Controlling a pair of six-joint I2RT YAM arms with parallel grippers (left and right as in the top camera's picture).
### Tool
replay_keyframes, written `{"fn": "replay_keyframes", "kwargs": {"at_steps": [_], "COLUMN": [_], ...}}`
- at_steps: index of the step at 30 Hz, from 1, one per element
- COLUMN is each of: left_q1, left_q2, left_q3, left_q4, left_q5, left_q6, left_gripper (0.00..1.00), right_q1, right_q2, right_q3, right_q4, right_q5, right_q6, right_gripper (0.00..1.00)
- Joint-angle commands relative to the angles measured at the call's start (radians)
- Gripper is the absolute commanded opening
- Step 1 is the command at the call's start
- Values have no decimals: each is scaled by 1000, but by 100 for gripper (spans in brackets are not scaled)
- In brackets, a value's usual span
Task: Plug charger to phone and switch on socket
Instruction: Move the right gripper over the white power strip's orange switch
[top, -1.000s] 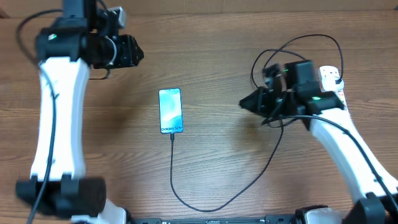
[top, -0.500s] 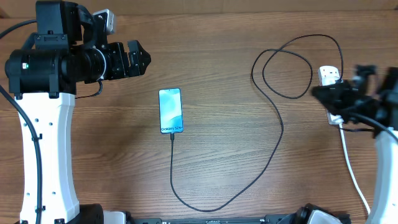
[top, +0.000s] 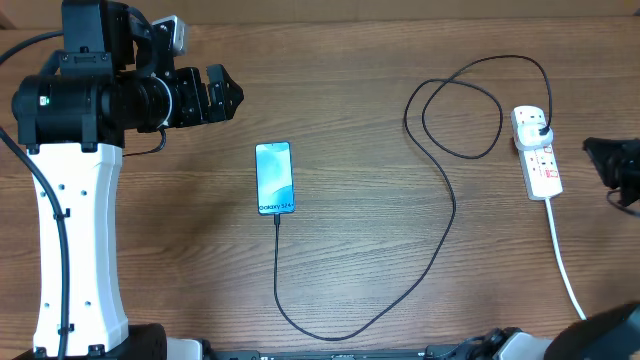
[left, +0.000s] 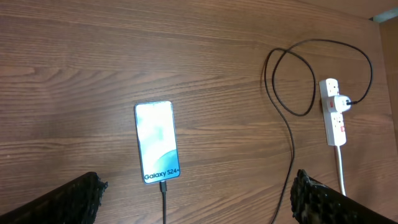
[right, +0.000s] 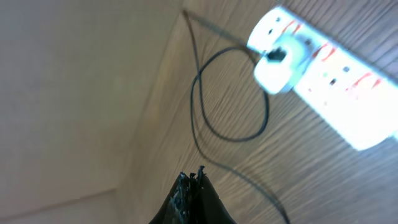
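Note:
The phone (top: 274, 178) lies flat mid-table with its blue screen lit, also in the left wrist view (left: 157, 141). The black charger (top: 277, 270) has its tip in the phone's near end. It runs forward, curves right and loops back to its plug (top: 540, 127), which sits in the white socket (top: 536, 152) at the far right. My left gripper (top: 225, 97) hovers open, up and to the left of the phone, with nothing between its fingers (left: 81, 198). My right gripper (top: 592, 150) is shut and empty at the right edge, just right of the socket (right: 329, 99).
The socket's thick white cord (top: 562, 260) runs toward the table's front right. The charger's loop (top: 455, 105) lies left of the socket. A pale wall (right: 74, 93) borders the table's far edge.
My right arm has pulled back from over the charger's loop, past the socket, to the right edge. My left gripper has opened and the left arm has shifted its pose slightly.

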Motion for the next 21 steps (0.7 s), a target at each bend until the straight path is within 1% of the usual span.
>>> {"fn": "replay_keyframes", "kwargs": {"at_steps": [1,4,7,12,16,21], "left_q1": [2,2,2,2,2,2], "left_q2": [5,5,5,5,5,5], "left_q3": [9,9,9,9,9,9], "left_q4": [0,0,0,0,0,1], "left_q5": [4,4,4,4,4,3], "left_q6": [-6,-6,-6,-6,-6,-6], "left_gripper": [100,100,99,99,100,100], "right_q1": [-24,-44,-56,-56,-56,-56], "right_q2": [58,108,156,263,366,434], "right_q3": [42,42,41,39,38,38], "right_q4": [48,111,162,197,244,311], "right_q5": [6,39,40,65,-9,-24], "right_q6": [17,58,64,127,143,144], "right_gripper": [4,4,4,4,4,4]}}
